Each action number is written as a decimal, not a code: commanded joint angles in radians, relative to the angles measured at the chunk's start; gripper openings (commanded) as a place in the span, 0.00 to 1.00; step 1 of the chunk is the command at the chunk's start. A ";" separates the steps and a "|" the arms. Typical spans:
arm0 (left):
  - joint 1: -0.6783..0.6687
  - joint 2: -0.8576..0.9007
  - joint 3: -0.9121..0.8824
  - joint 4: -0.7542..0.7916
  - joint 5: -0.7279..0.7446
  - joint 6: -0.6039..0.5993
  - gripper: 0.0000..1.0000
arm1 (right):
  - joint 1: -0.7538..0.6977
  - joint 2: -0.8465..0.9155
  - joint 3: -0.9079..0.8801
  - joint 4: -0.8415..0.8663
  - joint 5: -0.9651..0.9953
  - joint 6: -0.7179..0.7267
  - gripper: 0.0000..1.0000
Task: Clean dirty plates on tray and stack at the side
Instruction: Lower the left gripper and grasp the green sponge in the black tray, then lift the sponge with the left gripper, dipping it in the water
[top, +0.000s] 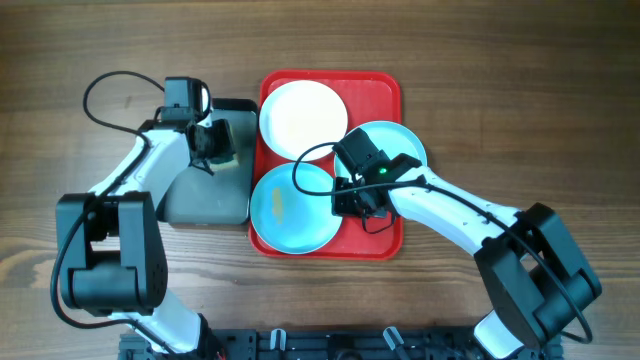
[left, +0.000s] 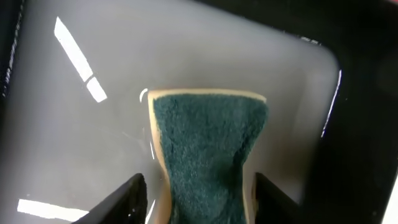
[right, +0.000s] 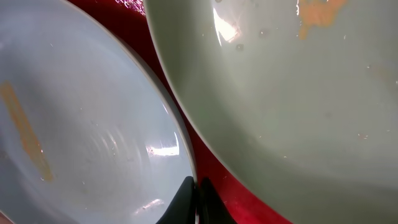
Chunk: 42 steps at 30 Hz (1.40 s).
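The red tray (top: 385, 90) holds three plates: a white plate (top: 303, 118) at the back left, an aqua plate (top: 290, 210) with an orange smear at the front left, and a second aqua plate (top: 405, 140) at the right, partly under my right arm. My right gripper (top: 345, 195) (right: 198, 199) is shut on the front aqua plate's rim (right: 81, 124). Beside it the second aqua plate shows an orange smear. My left gripper (top: 215, 145) (left: 199, 205) stands open astride a green and yellow sponge (left: 208, 155), its fingers (left: 127, 202) close to the sponge's sides.
A dark grey tray (top: 205, 195) (left: 81, 143) lies left of the red tray, and the sponge rests on it. Bare wooden table surrounds both trays. Cables trail from each arm.
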 joint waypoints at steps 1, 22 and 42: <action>-0.005 0.011 -0.011 0.007 0.011 -0.013 0.45 | 0.010 0.015 -0.005 0.012 -0.014 0.011 0.04; -0.010 0.016 -0.025 0.029 0.000 0.046 0.51 | 0.010 0.015 -0.005 0.012 -0.018 0.013 0.04; -0.010 0.027 -0.045 0.063 0.000 0.046 0.46 | 0.010 0.015 -0.005 0.013 -0.018 0.011 0.05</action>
